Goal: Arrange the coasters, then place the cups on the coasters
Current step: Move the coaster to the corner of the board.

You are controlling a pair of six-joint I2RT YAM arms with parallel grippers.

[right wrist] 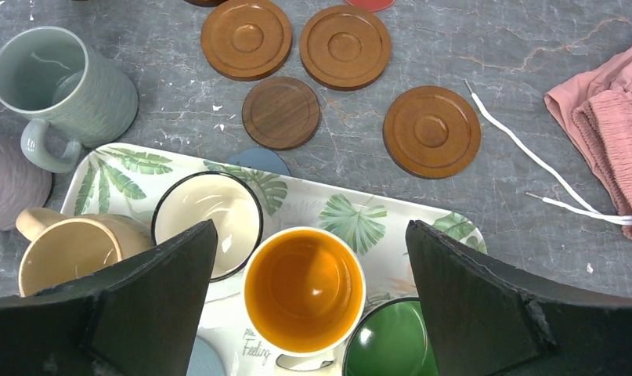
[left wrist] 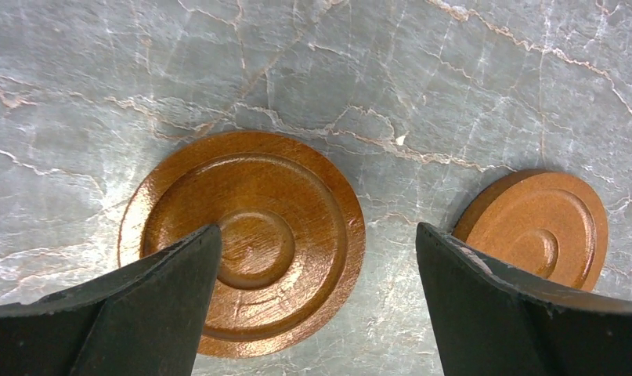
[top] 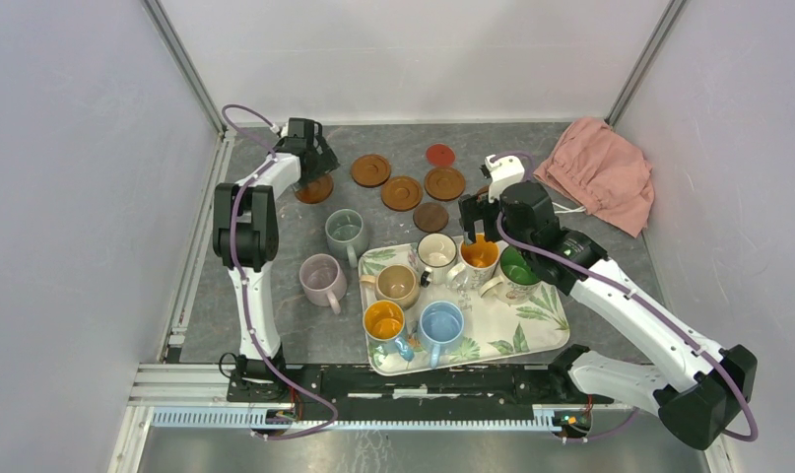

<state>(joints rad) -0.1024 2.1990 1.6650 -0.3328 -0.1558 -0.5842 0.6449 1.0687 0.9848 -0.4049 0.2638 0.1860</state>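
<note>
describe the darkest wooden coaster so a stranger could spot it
Find the leaf-print tray. Just beyond its far edge lie round wooden coasters. The dark brown coaster is the wooden one nearest the tray, walnut-dark where the others are orange-brown.

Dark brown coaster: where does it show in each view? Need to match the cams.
Top external: dark brown coaster at centre, on the table just beyond the far edge of the tray.
Left wrist: not in it; only two lighter wooden coasters show.
Right wrist: upper middle, on the table above the tray.
Shared landmark: cream mug with dark rim, on the tray near that coaster in the top and right wrist views.
</note>
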